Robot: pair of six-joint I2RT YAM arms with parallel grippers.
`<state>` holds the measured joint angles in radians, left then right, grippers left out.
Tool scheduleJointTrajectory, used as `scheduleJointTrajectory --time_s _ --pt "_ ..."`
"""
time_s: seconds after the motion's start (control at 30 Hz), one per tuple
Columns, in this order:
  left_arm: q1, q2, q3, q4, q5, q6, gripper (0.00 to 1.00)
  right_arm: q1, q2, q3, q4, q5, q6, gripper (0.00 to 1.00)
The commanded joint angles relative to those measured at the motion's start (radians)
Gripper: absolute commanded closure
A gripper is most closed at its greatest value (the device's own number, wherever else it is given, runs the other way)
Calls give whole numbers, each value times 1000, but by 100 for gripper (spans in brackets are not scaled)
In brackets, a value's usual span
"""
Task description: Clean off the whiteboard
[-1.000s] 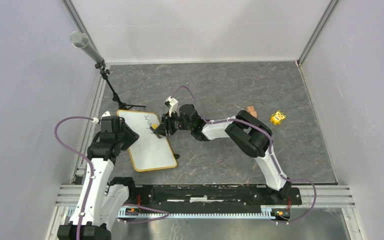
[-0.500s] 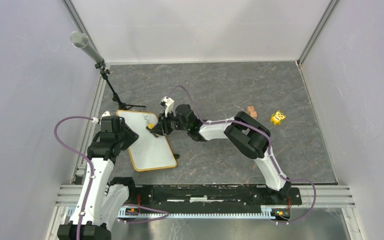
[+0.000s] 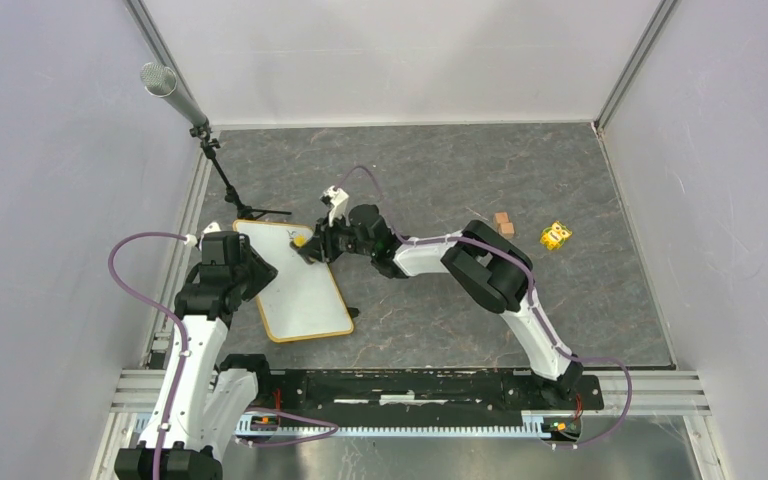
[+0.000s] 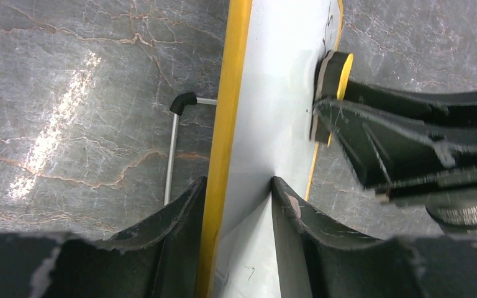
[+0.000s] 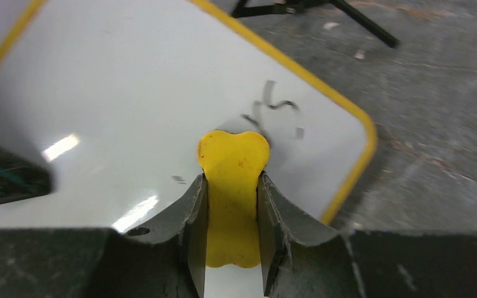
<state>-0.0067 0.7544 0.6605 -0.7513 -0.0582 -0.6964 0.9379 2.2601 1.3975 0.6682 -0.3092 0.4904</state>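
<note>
- Near the bench's left edge: left gripper [image 4: 239, 184] clamps the whiteboard [image 3: 300, 288] by its yellow frame;
- right gripper [image 5: 231, 179] pinches a yellow eraser [image 5: 233, 155] against the whiteboard's far corner.

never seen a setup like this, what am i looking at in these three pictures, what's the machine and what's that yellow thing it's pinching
These are two robot arms bolted to the near edge of a table. One picture looks down from above. The other two come from small cameras on each arm's wrist, so you see that arm's own fingers. The left gripper clamps the edge of the whiteboard, one finger on each side. The right gripper pinches a yellow eraser held against the board, beside a few black marker strokes. On the grey table there are also a microphone on a stand, two small brown blocks and a small yellow object.
</note>
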Motion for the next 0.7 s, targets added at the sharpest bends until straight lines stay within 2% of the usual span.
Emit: scheduleJointTrajectory --time_s 0.0,0.07,0.27,0.53,0.67 --pt "-7 17 -33 67 28 12 98 -29 98 18 -126 54 -22 76" --pt "-7 16 -33 71 34 13 98 -27 114 71 -180 75 -49 76" --pt "-7 15 -41 89 53 18 98 35 125 175 -182 44 -38 76" --pt "-7 11 -38 80 54 12 98 68 161 236 77 -80 111 75" --pt "-7 17 -33 71 54 12 98 55 162 170 119 -59 119 75"
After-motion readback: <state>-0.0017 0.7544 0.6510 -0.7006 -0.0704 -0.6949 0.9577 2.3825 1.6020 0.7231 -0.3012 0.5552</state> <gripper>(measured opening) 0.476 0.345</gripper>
